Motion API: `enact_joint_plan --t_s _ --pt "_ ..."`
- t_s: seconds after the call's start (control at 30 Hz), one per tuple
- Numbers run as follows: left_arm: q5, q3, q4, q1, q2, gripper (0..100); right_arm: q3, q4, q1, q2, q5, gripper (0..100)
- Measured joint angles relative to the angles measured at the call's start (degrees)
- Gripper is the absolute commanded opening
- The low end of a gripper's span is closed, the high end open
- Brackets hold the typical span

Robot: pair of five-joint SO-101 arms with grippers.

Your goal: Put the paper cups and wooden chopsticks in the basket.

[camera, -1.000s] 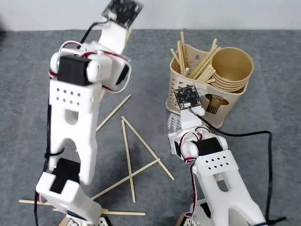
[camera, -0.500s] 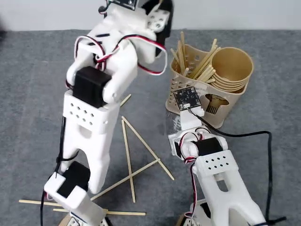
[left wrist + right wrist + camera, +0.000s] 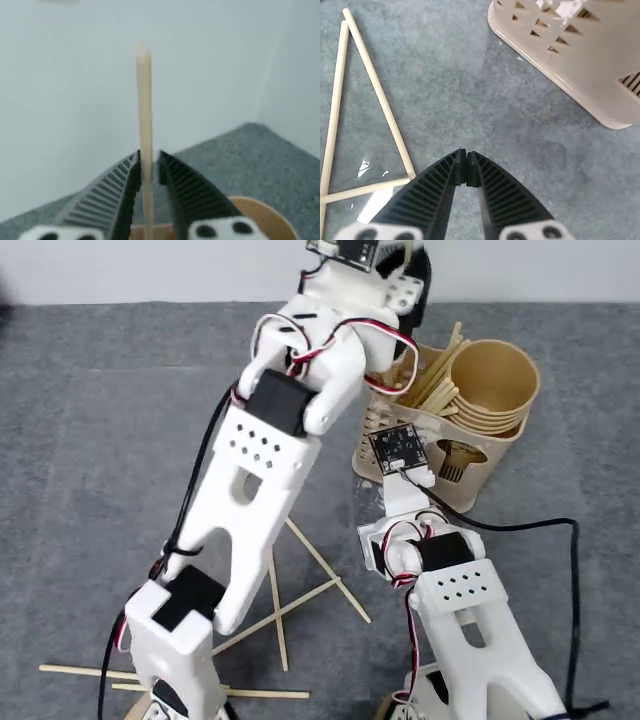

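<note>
- The left gripper (image 3: 148, 161) is starting to open around one wooden chopstick (image 3: 144, 95). It holds the stick upright, high over the basket (image 3: 440, 465).
- The paper cups (image 3: 497, 380) sit stacked in the basket, with more chopsticks (image 3: 437, 375) beside them.
- Loose chopsticks (image 3: 330, 574) lie crossed on the grey tabletop (image 3: 90, 440).
- The right gripper (image 3: 466, 167) is pinched closed on nothing, low over the tabletop near the basket.

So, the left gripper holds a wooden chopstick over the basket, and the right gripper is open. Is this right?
Not quite: the right gripper is shut, jaws touching with nothing between, as the right wrist view shows. The left gripper does hold a wooden chopstick over the basket.
</note>
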Motion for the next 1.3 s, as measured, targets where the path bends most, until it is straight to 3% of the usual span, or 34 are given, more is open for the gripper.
enact_joint_plan --t_s 0.23,0.67,0.83,1.0,1.3 --pt "1.6 0.0 9.8 -3.0 -1.8 16 0.0 0.0 0.0 0.0 0.0 0.9" --pt "-15.9 2.9 43.6 -21.3 -9.5 16 0.0 0.0 0.0 0.0 0.0 0.9" --pt "-26.4 13.4 46.4 -28.3 -7.8 16 0.0 0.0 0.0 0.0 0.0 0.9" --pt "-35.4 19.9 46.6 -31.4 2.4 16 0.0 0.0 0.0 0.0 0.0 0.9" --pt "-38.6 12.7 46.4 -32.1 24.4 16 0.0 0.0 0.0 0.0 0.0 0.9"
